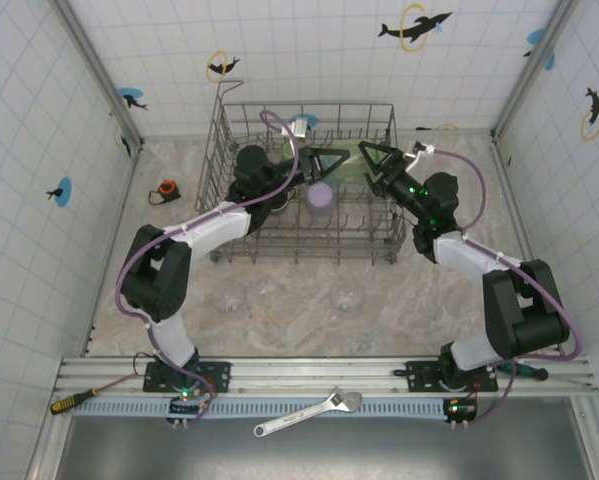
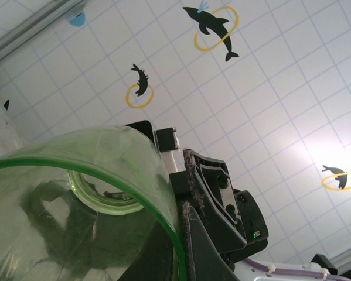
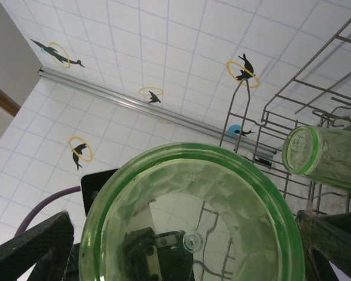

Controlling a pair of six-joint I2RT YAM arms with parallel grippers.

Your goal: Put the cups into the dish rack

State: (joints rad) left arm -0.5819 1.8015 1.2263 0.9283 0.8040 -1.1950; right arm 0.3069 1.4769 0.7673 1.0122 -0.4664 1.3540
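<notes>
Green cup [image 3: 193,193] gripped in the closed left pincer [image 1: 335,160], held above the dish rack [image 1: 219,150] — between the wide-spread, non-gripping fingers of the right pincer [image 3: 181,249]. Second green cup [image 3: 330,158] upside down among the tines; lavender cup [image 1: 321,195] inside the rack; clear cups [image 1: 229,295] on the desk [image 1: 429,310] before it.

Looks like a robotics lab test booth to me: 2 robot arms [image 1: 159,275] bolted to an aluminium rail [image 1: 319,372] at the near edge, printed tile-pattern walls [image 1: 309,60] with dolphin stickers [image 1: 414,27], plus a wrench [image 1: 309,413] and a screwdriver [image 1: 79,400] lying on the near ledge.
</notes>
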